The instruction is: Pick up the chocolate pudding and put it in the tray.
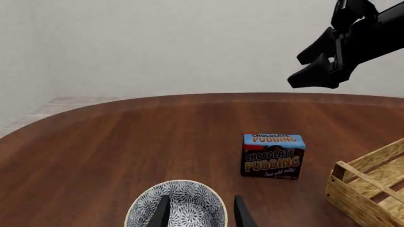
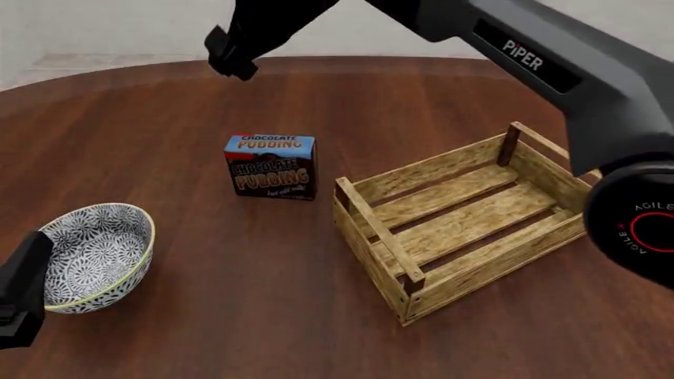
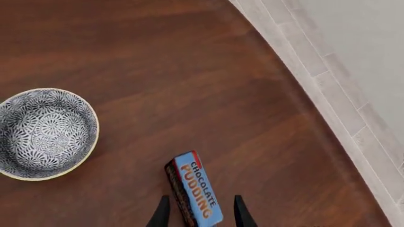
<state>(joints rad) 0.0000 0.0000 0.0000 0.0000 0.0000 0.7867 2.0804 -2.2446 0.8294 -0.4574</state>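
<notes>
Here, my right gripper [image 3: 198, 210] hangs open above the upright chocolate pudding box [image 2: 271, 166]. The wooden slatted crate [image 2: 459, 219] sits just beside it. My left gripper [image 1: 198, 213], also open, hovers over the patterned bowl [image 2: 93, 255].

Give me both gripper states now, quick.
Left gripper: open, empty, above the bowl.
Right gripper: open, empty, above the chocolate pudding, not gripping it.

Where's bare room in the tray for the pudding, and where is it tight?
The tray floor shows only bare slats, all free. The table is bare between bowl and tray. Tightest is the gap between pudding and the tray's near corner post.
</notes>
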